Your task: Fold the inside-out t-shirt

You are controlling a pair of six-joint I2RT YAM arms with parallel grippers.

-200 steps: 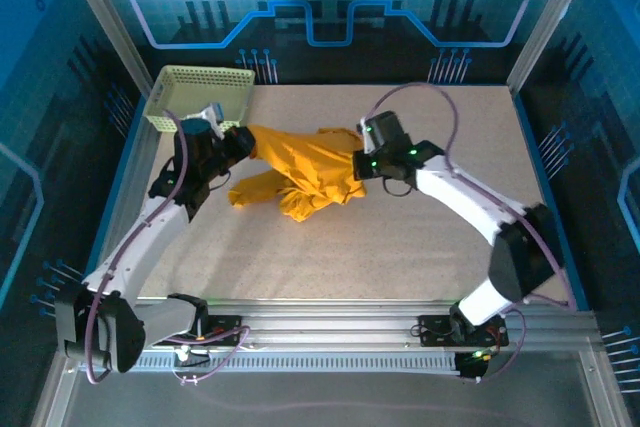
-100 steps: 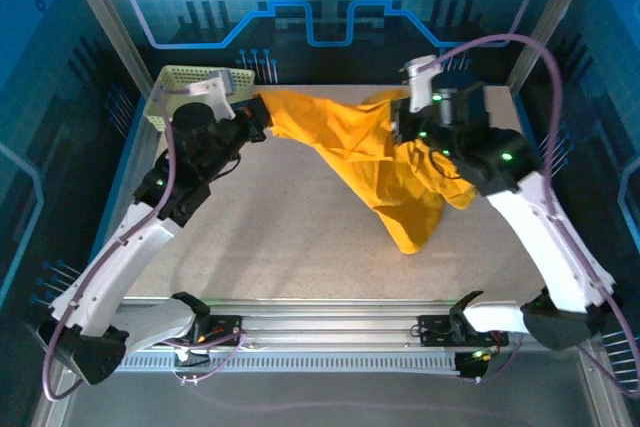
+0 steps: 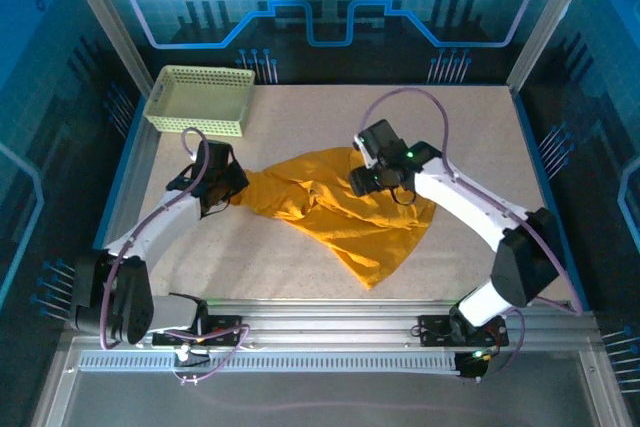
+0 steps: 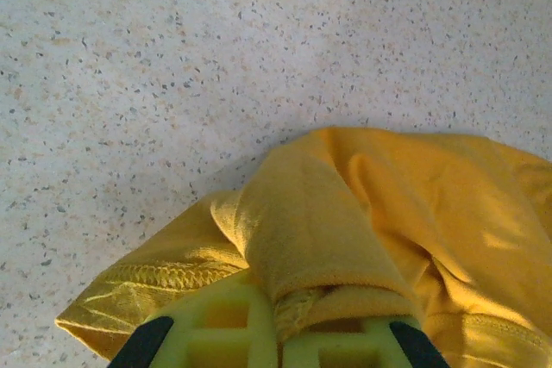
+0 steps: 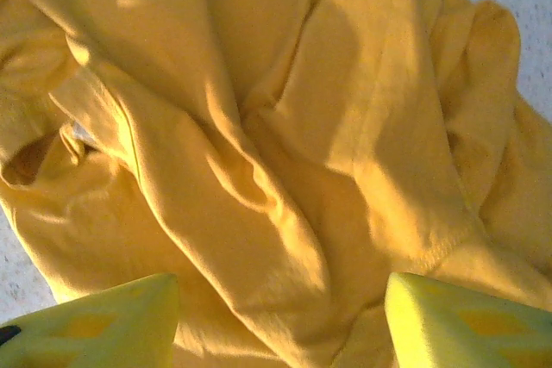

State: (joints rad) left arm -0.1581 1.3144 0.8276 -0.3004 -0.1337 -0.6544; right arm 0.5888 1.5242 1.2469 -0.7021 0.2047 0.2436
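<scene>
The inside-out t-shirt (image 3: 345, 217) lies rumpled on the table's middle, a mustard-yellow spread running from left to lower right. My left gripper (image 3: 232, 185) is at the shirt's left end, shut on a fold of the cloth (image 4: 319, 239) that bulges out between its yellow-green fingers (image 4: 216, 333). My right gripper (image 3: 368, 180) sits low over the shirt's upper right part. In the right wrist view its jaws stand wide apart over creased cloth (image 5: 259, 170), one finger (image 5: 103, 321) at each lower corner, gripping nothing.
A pale yellow-green mesh basket (image 3: 200, 100) stands at the back left of the speckled table (image 3: 480, 127). Bare table lies right of and behind the shirt. Metal rails (image 3: 330, 332) run along the near edge.
Both arms have dropped from holding the shirt stretched in the air to the table. The shirt now lies spread there. The right gripper has opened and let go of the cloth.
</scene>
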